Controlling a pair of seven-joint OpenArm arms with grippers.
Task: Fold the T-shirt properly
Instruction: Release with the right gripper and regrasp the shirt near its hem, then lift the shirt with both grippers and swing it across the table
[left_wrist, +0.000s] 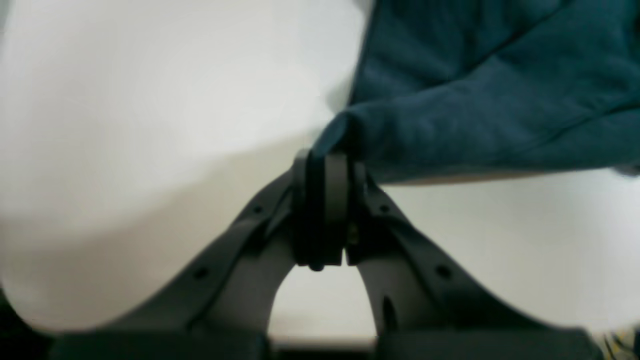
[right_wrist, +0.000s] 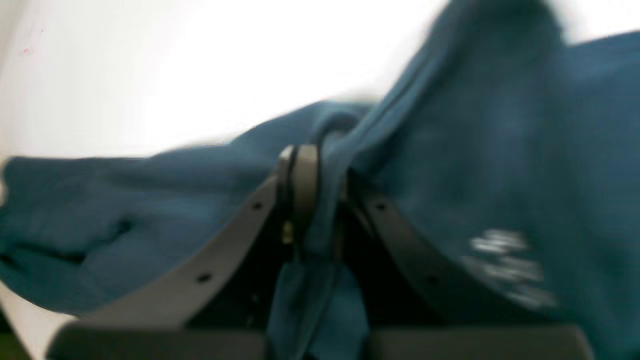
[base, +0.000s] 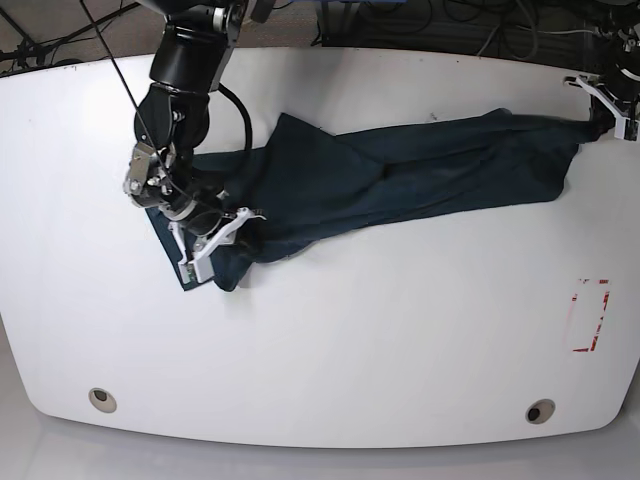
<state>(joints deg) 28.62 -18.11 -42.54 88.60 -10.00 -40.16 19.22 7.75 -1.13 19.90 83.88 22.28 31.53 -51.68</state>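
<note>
A broad white table (base: 330, 350) fills the base view, rounded at its corners. Across its upper half the T-shirt (base: 400, 175) lies stretched out in a long, rumpled band, dark navy-teal, running from the table's left-centre to its far right edge. The right arm (base: 180, 90), black and jointed, comes down from the top left of that view and ends at the bunched left end of the cloth. There the right gripper (right_wrist: 320, 195) has its jaws closed on a fold of the fabric; in the right wrist view the cloth passes between the two fingers and hangs down below them, with more fabric draped over the right-hand finger. A small white printed mark (right_wrist: 510, 265) shows blurred on the cloth beside that finger. At the far right edge of the table the left gripper (left_wrist: 327, 165) is clamped on the other end of the shirt, its fingers pressed together with a corner of fabric pinched at their tips. Near the table's right edge lies a small red-outlined rectangle (base: 590, 315).
</note>
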